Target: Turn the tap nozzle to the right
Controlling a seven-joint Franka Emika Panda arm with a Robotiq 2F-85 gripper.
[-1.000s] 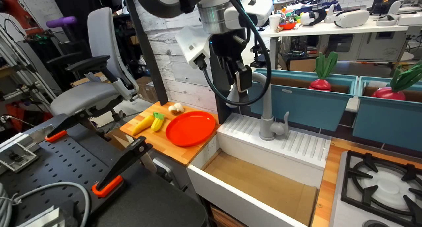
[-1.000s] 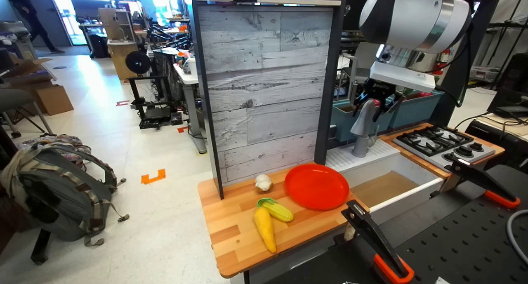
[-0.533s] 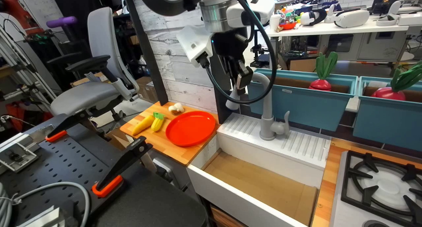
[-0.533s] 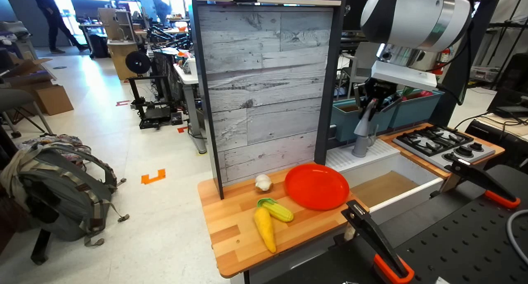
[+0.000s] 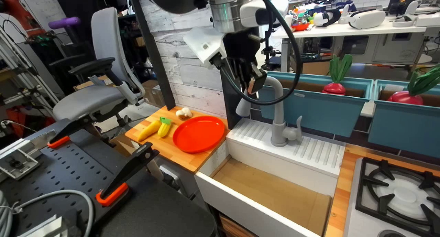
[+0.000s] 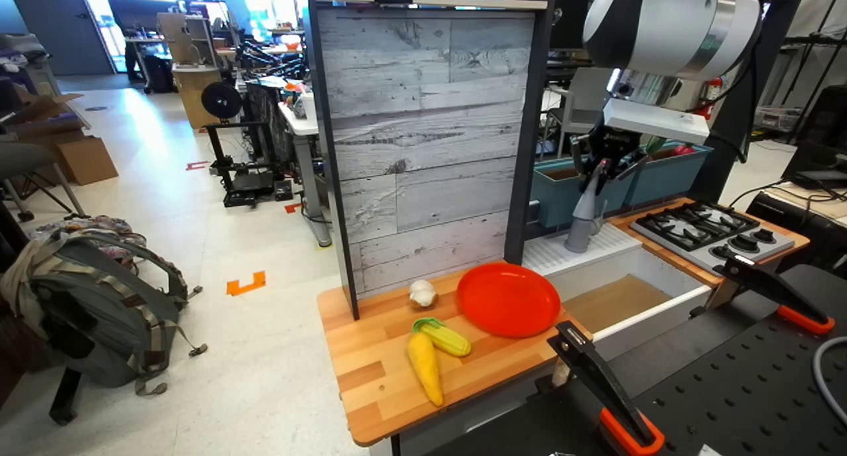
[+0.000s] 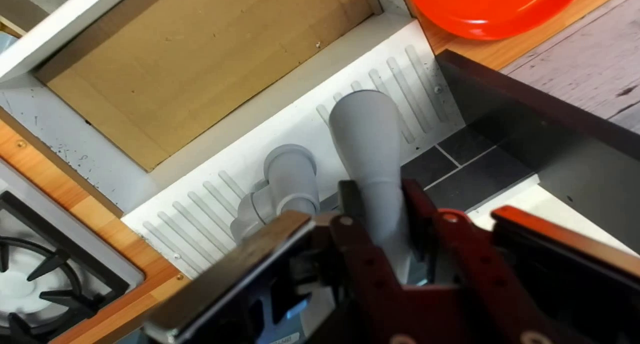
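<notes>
The tap nozzle is a matte grey arched spout standing on the ledge behind the sink. Its flared end points down toward the ribbed ledge in the wrist view. My gripper is shut on the tube just above that flare, with one dark finger pressed to each side. In an exterior view the gripper reaches the spout from above, and the tube comes out below the fingers. The short side lever stands untouched to the right of the tap's base. Part of the arch is hidden behind my fingers in the wrist view.
Below the tap lies the white sink with a brown bottom. Blue planters stand close behind the spout. A dark post rises beside it. A red plate is on the wooden counter, and a stove is across the sink.
The fingers have closed from a wide opening onto the tap nozzle. Since then the gripper and the nozzle's end have shifted slightly to the right in both exterior views.
</notes>
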